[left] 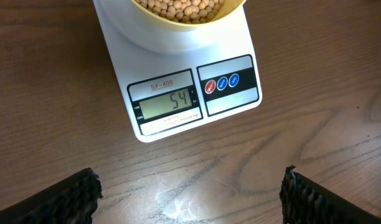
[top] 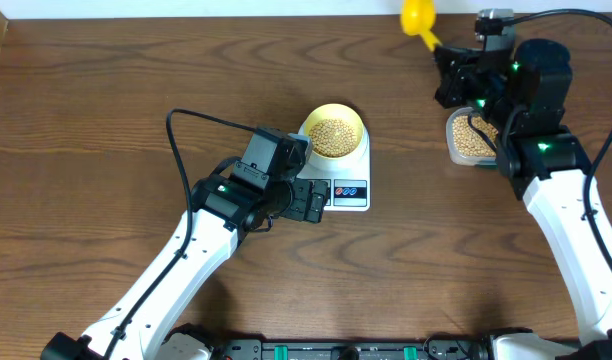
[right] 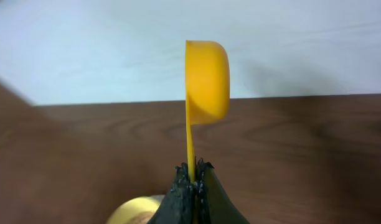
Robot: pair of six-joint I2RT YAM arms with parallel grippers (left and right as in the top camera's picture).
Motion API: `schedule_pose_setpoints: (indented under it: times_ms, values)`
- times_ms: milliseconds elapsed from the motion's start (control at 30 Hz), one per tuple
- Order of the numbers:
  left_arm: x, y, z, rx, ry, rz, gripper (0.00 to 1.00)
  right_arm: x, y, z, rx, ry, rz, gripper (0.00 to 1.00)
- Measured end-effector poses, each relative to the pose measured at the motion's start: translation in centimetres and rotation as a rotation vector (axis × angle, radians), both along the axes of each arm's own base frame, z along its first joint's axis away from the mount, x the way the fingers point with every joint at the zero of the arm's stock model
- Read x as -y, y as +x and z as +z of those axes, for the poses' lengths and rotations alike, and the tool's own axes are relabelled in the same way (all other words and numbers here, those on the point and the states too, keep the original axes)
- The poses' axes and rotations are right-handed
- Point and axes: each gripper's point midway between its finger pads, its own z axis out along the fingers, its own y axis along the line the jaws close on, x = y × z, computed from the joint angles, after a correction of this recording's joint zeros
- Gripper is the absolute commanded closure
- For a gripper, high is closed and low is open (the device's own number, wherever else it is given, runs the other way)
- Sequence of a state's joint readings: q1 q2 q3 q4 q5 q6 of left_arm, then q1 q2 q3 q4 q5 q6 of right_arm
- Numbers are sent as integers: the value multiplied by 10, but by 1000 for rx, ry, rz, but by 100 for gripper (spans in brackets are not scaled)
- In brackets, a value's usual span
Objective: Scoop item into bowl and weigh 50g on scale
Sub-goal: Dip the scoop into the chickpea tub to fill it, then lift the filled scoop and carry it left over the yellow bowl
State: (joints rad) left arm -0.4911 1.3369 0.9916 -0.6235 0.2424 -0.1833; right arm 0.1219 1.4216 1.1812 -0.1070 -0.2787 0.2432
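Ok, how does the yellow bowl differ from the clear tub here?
The bowl is round and pale yellow; the tub is clear, with rounded corners. The bowl stands on the scale; the tub stands directly on the table. The bowl shows nearly whole from overhead; the tub is partly hidden beneath the right arm. Both hold tan beans.

Right gripper (top: pixel 449 58) is holding a scoop (top: pixel 419 16); tub (top: pixel 470 141) is sitting partly under the right arm, bowl (top: pixel 334 133) on scale (top: pixel 352 191) well left.
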Motion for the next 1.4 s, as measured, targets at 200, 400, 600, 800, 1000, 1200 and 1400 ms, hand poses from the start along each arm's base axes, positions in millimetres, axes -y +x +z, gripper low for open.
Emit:
schedule_pose_setpoints:
  times_ms: [200,400,600,800,1000,1200,1400]
  values:
    - [0,0,0,0,0,0,6,39,11,-3,8,-48,-151,99]
    - [0,0,0,0,0,0,6,73,16,-6,1,-63,-242,99]
    - [0,0,0,0,0,0,6,83,17,-5,2,-67,-270,99]
    - [0,0,0,0,0,0,6,68,17,2,28,-34,-186,99]
    - [0,0,0,0,0,0,6,43,13,15,73,17,-43,99]
    - [0,0,0,0,0,0,5,19,7,17,76,40,55,99]
    - [0,0,0,0,0,0,6,-26,-5,12,86,-4,189,99]
